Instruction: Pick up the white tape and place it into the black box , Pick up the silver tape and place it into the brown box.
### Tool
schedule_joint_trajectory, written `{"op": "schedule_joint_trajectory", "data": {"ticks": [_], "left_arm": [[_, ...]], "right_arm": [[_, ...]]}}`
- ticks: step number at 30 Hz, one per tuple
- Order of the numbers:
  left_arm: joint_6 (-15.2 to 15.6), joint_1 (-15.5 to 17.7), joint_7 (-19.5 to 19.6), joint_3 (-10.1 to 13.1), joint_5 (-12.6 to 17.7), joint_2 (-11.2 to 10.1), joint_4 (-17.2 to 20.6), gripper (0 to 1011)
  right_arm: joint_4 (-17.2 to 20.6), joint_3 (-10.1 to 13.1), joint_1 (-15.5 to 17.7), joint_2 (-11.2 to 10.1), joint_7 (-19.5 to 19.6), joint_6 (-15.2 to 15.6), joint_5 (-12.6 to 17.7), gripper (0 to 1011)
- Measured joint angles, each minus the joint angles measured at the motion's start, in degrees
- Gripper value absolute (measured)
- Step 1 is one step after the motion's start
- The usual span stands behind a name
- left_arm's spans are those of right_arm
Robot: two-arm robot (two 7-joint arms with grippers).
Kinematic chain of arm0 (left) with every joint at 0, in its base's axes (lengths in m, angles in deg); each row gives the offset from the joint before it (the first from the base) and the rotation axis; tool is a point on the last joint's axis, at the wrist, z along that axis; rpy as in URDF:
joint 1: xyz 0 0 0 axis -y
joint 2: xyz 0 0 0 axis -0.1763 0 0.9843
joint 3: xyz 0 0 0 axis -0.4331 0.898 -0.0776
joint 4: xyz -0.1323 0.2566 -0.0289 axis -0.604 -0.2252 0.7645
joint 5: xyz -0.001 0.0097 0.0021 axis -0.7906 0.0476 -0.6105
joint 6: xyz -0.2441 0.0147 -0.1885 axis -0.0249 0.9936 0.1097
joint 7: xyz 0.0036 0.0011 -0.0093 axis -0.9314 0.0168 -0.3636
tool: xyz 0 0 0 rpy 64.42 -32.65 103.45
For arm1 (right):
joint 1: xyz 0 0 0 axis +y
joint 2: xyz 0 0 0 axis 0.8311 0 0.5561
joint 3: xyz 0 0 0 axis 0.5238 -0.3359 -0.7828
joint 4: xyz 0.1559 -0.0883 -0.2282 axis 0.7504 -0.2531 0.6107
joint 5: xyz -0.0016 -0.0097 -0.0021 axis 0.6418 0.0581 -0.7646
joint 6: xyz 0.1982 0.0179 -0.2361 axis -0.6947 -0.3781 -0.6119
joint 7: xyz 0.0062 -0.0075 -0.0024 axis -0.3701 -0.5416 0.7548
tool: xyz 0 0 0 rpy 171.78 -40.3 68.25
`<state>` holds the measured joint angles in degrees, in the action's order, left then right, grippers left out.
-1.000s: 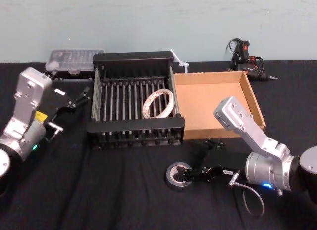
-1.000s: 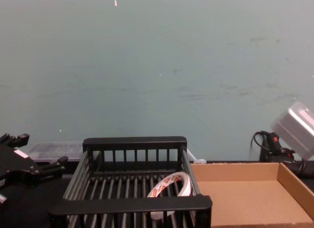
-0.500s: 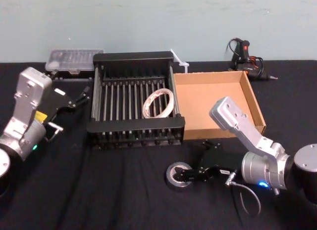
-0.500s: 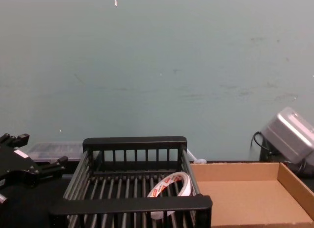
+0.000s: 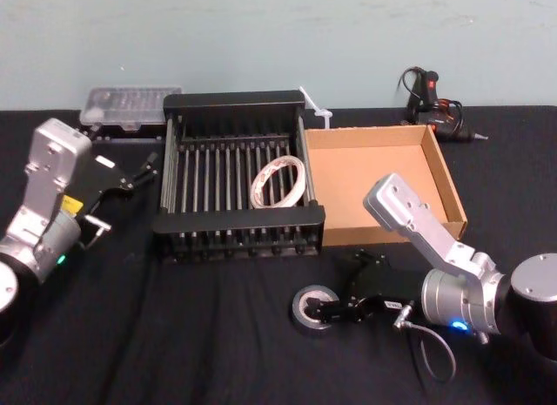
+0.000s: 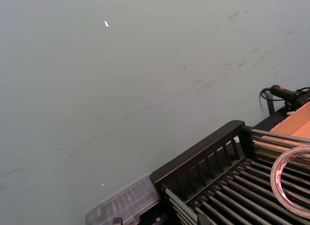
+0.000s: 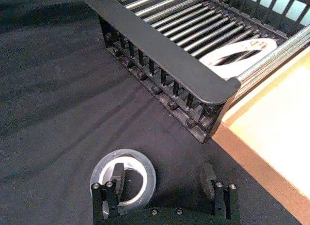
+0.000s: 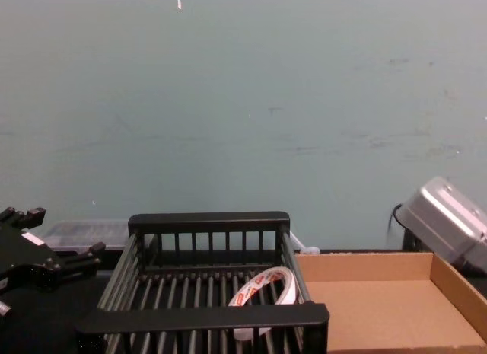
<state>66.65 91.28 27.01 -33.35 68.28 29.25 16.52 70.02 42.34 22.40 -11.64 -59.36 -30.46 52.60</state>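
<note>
**Right claw poised to pinch the silver tape**
At the left edge the left claw (image 5: 130, 172) hangs with fingers apart; the white tape (image 5: 278, 181) lies in the black crate (image 5: 235, 220). At lower centre the silver tape (image 5: 311, 306) sits on the bench (image 5: 174, 335), with the spread right claw (image 7: 162, 179) putting one finger in its hole. It should squeeze the wall squarely, then lift clear over the cardboard tray (image 5: 452, 196).

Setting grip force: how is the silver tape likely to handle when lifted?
The silver tape looks thick and compact: probably stiff, weighty for its size. Lying flat, it shouldn't roll. The open right pincer has one finger in its core; held by one wall, it may tilt.
</note>
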Motion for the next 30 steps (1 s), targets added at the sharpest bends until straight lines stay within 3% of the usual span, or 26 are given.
{"op": "schedule_joint_trajectory", "data": {"ticks": [30], "left_arm": [[0.00,0.00,0.00,0.00,0.00,0.00,0.00,1001]], "right_arm": [[-0.72,-0.18,-0.30,0.22,-0.06,0.55,-0.46,1002]]}}
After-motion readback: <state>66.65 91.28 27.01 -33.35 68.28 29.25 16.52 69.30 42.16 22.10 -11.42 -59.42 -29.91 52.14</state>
